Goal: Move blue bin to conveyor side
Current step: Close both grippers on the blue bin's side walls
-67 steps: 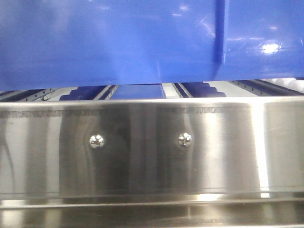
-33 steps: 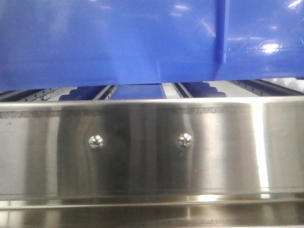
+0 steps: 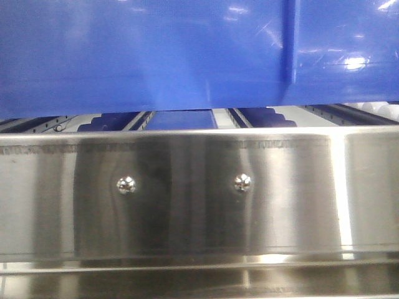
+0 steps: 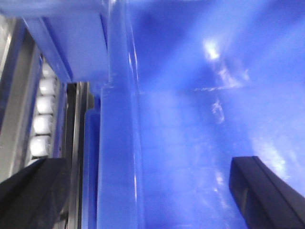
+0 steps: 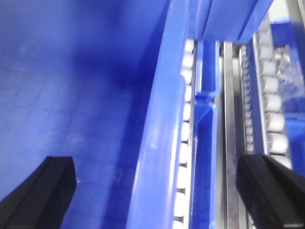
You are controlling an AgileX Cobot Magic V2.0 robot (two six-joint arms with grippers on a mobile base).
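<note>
1. Left claw (image 4: 147,198) gapes wide, gripping nothing. One black finger hangs outside over the white rollers (image 4: 43,119), the other sits inside the bin (image 4: 190,119). The bin's side wall rises between them, clear of both.
2. Right claw (image 5: 155,198) is the same: fully spread, empty, one finger inside the bin, one outside above the rollers, the rim running up between them.
3. The bin is glossy bright blue with smooth walls, a thick rim, a faint grid on its floor and glare spots.
4. From the front, the steel rail (image 3: 199,205) with its two rivets (image 3: 126,184) is nearest. Behind it the bin's wall fills the top, its lower edge just above the rail's top edge.
5. Against a second ago, the bin lines up with the rivets as before; only the reflections on the rail differ.
</note>
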